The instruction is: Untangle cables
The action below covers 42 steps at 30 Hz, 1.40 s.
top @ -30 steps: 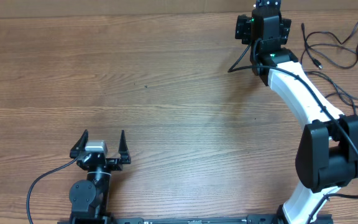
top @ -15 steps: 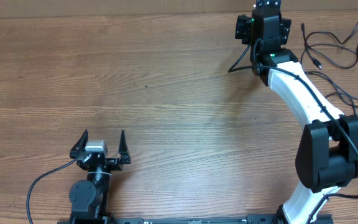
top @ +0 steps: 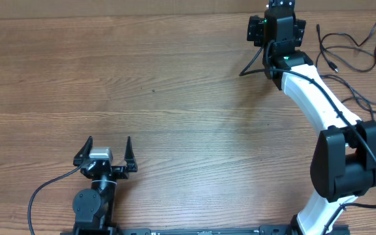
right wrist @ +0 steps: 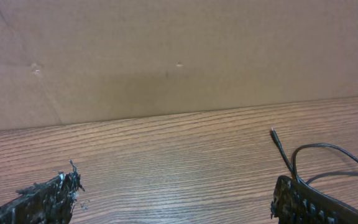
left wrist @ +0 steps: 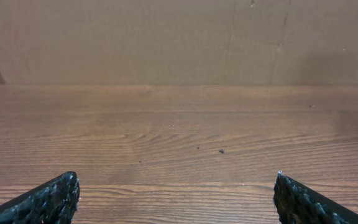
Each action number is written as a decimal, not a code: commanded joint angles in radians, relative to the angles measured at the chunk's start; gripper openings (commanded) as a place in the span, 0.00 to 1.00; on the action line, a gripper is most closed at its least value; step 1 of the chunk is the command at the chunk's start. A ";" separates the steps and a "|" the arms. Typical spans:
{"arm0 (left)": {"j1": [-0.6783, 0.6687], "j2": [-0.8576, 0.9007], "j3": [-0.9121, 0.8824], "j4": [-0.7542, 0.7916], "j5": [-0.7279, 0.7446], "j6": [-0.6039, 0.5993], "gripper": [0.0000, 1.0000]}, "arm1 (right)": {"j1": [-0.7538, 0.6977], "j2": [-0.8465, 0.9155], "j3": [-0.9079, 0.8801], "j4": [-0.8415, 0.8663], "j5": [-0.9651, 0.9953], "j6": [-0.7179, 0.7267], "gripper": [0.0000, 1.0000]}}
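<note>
Several thin black cables (top: 348, 47) lie spread loose in loops at the table's far right; one small plug end (top: 333, 66) points toward the white right arm (top: 312, 98). That arm reaches to the far edge, left of the cables. In the right wrist view my right gripper (right wrist: 176, 190) is open over bare wood. A cable loop (right wrist: 319, 149) with a thin tip (right wrist: 272, 131) lies beside its right finger (right wrist: 291, 199); I cannot tell whether they touch. My left gripper (top: 108, 147) sits open near the front left, far from the cables, with nothing between its fingers (left wrist: 58, 196).
A brown cardboard wall (right wrist: 179, 56) stands along the table's far edge, close ahead of the right gripper. More cable strands (top: 374, 101) trail off past the right edge. The right arm's black base (top: 344, 163) stands at the front right.
</note>
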 commanded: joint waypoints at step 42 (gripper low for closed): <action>0.012 -0.011 -0.003 0.001 0.011 -0.021 1.00 | -0.002 0.006 0.011 -0.013 0.000 -0.001 1.00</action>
